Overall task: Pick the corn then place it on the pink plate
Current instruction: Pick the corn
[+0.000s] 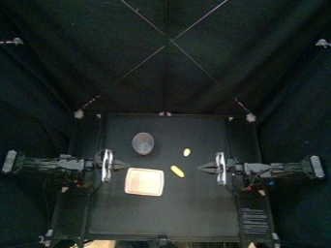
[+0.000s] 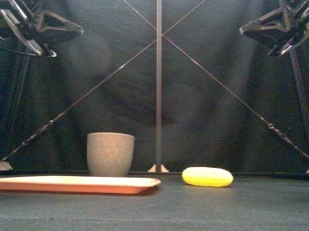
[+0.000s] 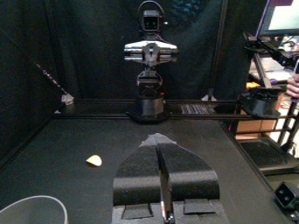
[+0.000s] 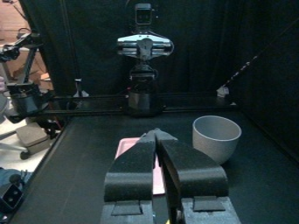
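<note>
1. The corn (image 1: pixel 179 171) lies near the middle of the table (image 1: pixel 207 208). I think it is this yellow toy, but it is too small to be sure.
2. A second yellow toy (image 1: pixel 188 153) lies near it at 1 o'clock. They look alike, so the robot could grab the wrong one.
3. The corn looks smooth and round. It could roll away or slip out of a pinch.
4. The pink plate (image 1: pixel 143 181) is just beside the corn at 8 o'clock. The grey cup (image 1: pixel 142 144) at 10 o'clock could get bumped.
5. The right gripper (image 4: pixel 160 140) hangs at 3 o'clock. Its jaws are pressed together and hold nothing.
6. The left gripper (image 3: pixel 160 144) hangs at 9 o'clock, pressed together and empty too.
</note>
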`<state>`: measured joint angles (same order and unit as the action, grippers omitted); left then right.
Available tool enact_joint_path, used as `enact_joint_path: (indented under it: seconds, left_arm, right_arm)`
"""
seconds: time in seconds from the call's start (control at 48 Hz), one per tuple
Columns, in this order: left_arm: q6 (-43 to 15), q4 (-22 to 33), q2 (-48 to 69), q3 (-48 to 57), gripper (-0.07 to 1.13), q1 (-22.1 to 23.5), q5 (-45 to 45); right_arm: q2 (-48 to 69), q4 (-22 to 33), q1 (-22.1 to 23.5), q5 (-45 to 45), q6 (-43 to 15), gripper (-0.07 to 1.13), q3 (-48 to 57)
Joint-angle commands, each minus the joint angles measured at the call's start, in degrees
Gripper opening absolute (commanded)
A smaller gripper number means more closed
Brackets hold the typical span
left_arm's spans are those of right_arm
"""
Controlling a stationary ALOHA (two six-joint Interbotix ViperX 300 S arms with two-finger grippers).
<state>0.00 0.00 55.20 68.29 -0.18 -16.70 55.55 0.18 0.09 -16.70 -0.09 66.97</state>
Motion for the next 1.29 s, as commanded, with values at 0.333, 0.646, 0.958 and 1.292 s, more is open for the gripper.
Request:
enact_joint_path:
  seconds: [0.333, 0.646, 0.958, 1.292]
  left_arm:
    - [-0.18, -0.18, 6.33, 0.53, -0.03, -0.97, 1.58]
    - [-0.18, -0.18, 6.42, 0.18, -0.03, -1.05, 4.13]
    - [-0.18, -0.26, 6.42, 0.18, -0.03, -1.05, 4.22]
    - [-0.26, -0.26, 6.42, 0.18, -0.03, -0.97, 4.57]
  right_arm:
    - [-12.57, -7.47, 2.81, 1.32, -6.24, 0.08, -2.02]
    - [-28.48, -9.76, 1.32, 2.9, -7.12, 0.46, -7.29]
    - [-42.19, -18.46, 2.9, 11.6, -7.03, 0.88, -14.77]
    - [-48.52, -20.92, 8.26, 18.37, -7.29, 0.89, -19.95]
